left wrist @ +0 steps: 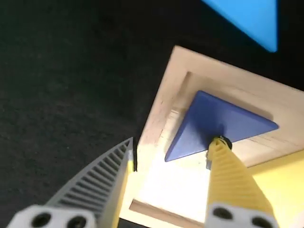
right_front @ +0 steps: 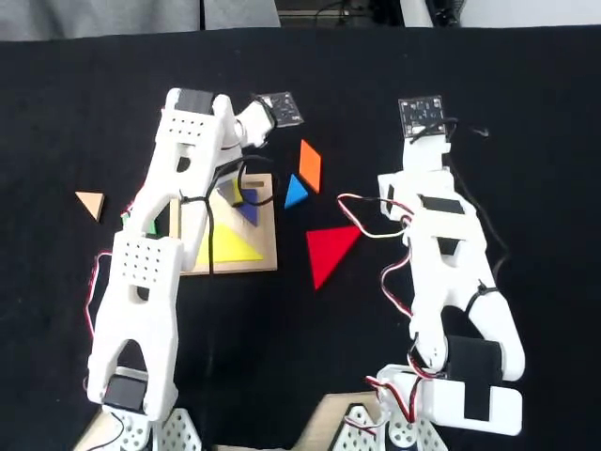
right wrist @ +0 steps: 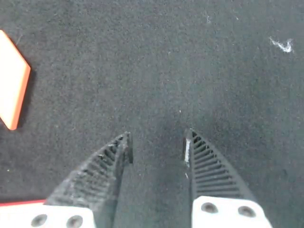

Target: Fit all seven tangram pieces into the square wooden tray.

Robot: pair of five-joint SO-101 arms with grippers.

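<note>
Left wrist view: tool fingertip rests on dark blue triangle in tray.

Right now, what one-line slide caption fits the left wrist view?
Left gripper open over a corner of the wooden tray, one fingertip at the dark blue triangle inside; light blue triangle outside.

No writing, number or sign can be read. The tangram pieces show plain coloured faces, the wooden tray is bare wood, and any print on the circuit boards is too small to make out.
</note>
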